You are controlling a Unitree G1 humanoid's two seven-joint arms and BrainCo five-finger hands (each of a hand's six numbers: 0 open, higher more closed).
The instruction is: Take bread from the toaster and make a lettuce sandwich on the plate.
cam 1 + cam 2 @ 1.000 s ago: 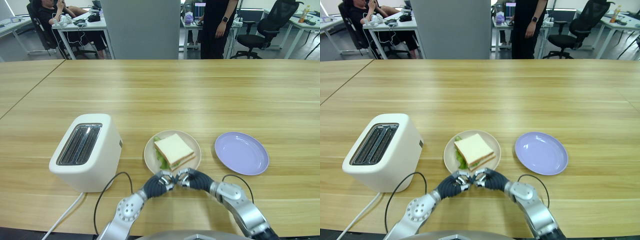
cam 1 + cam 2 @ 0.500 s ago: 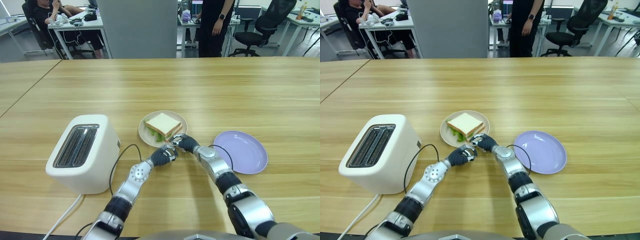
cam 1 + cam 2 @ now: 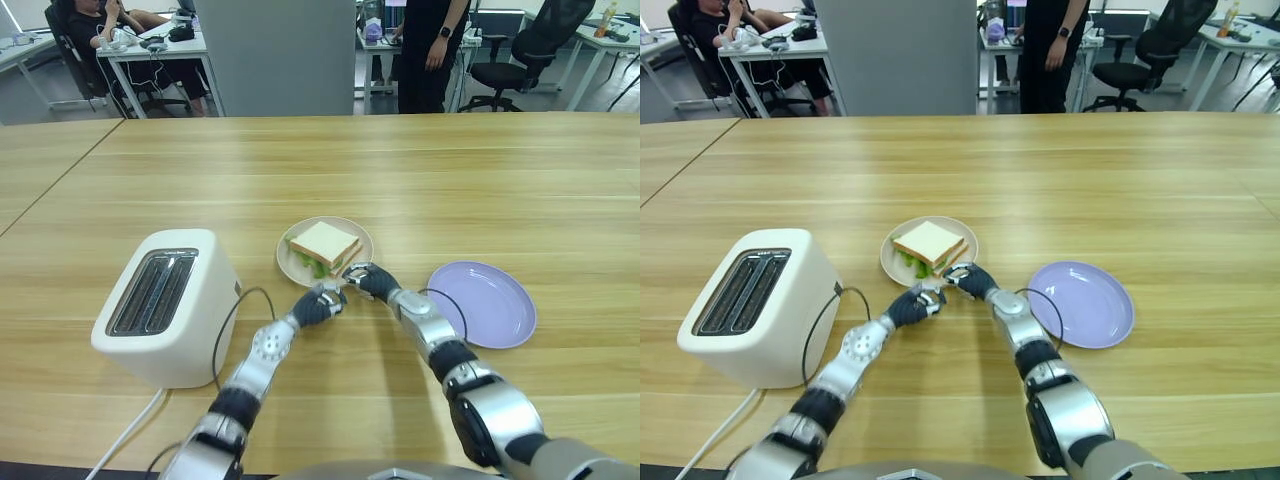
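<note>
A sandwich (image 3: pixel 325 243) of two white bread slices, with green lettuce showing at its left edge, lies on a small beige plate (image 3: pixel 364 238) at mid-table. My left hand (image 3: pixel 318 304) and right hand (image 3: pixel 370 280) meet at the plate's near rim, fingers curled, fingertips against the edge. I cannot tell whether they pinch the rim or only touch it. The white toaster (image 3: pixel 165 300) stands to the left of the plate, and its two slots look dark.
An empty purple plate (image 3: pixel 482 303) lies right of the beige one, close to my right forearm. The toaster's white cord (image 3: pixel 125 432) runs off the near table edge. The far half of the wooden table is bare.
The beige plate with the sandwich has slid away from me across the table, both hands following at its near rim with arms stretched out. The toaster and purple plate stayed put.
</note>
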